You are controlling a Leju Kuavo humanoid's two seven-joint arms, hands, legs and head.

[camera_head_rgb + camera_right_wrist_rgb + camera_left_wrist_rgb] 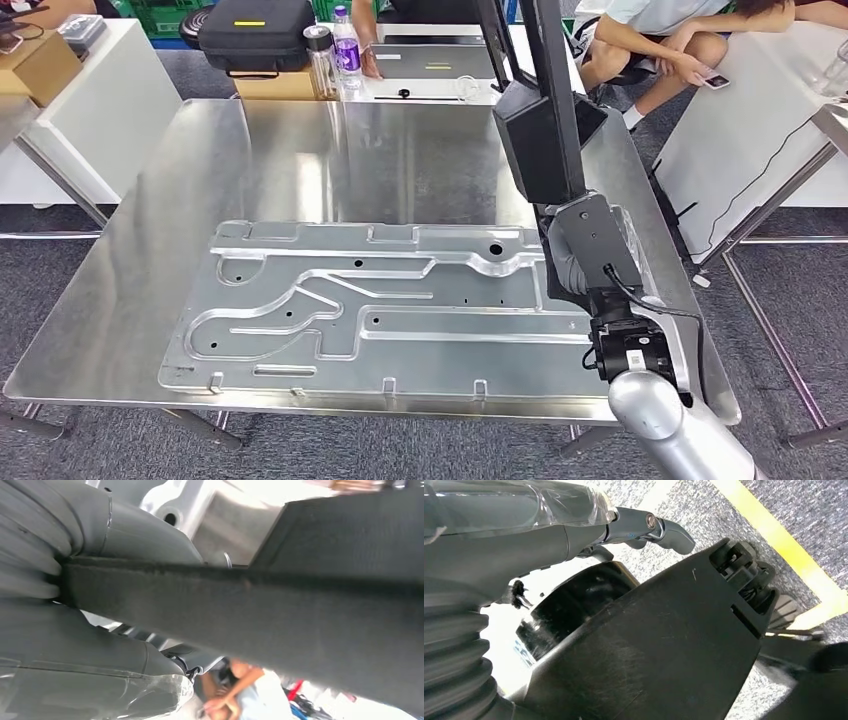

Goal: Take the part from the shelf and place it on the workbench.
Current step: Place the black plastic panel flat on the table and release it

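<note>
Workbench (130,290): bare sheet metal, smooth, brushed, softly reflective. Part (370,305): pressed metal panel, silvery, satin sheen on ribs. Right arm (670,415): polished silver metal. Floor (790,300): grey carpet, coarse, matt. Case (255,35): black, matt.

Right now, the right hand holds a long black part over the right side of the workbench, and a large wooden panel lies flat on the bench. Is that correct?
Not quite. The panel lying flat on the workbench is stamped sheet metal, not wood; the head view shows its shiny pressed ribs and holes. The rest stands: the right hand holds the long black part over the bench's right side.
</note>
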